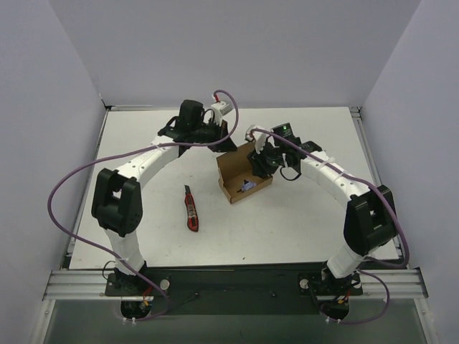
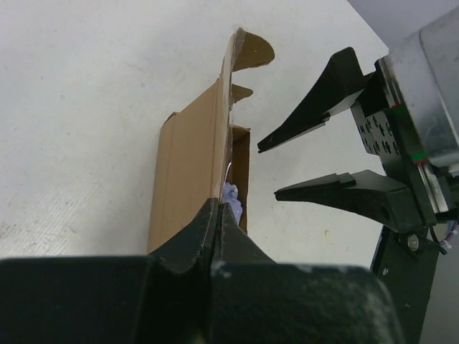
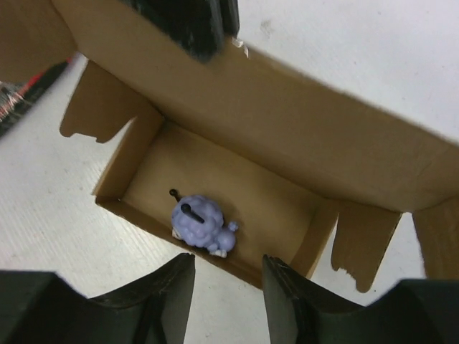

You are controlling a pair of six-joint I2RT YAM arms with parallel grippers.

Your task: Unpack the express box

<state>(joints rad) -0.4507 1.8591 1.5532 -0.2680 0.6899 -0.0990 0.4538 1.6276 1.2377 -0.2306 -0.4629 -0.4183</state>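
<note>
Near the centre of the white table (image 1: 301, 222) lies the express box (image 1: 247, 188), a small brown cardboard carton, opened, with its cavity facing upward. Its long lid flap (image 3: 301, 136) stands raised along the far side, and shorter tabs fold outward at both ends. The left gripper (image 2: 219, 209) has its fingers pressed together on the upper edge of this lid flap, pinching the cardboard between them. The right gripper (image 3: 228, 287) hangs just above the near wall of the box, its jaws spread apart with nothing between them and touching no cardboard. On the floor of the box, close against the near wall, rests a small lilac toy animal (image 3: 199, 223), rounded in body, with pale feet; what kind of animal it is cannot be told. A red-and-black utility knife (image 1: 191, 209) lies flat on the table to the left of the box, apart from it and from both arms.
</note>
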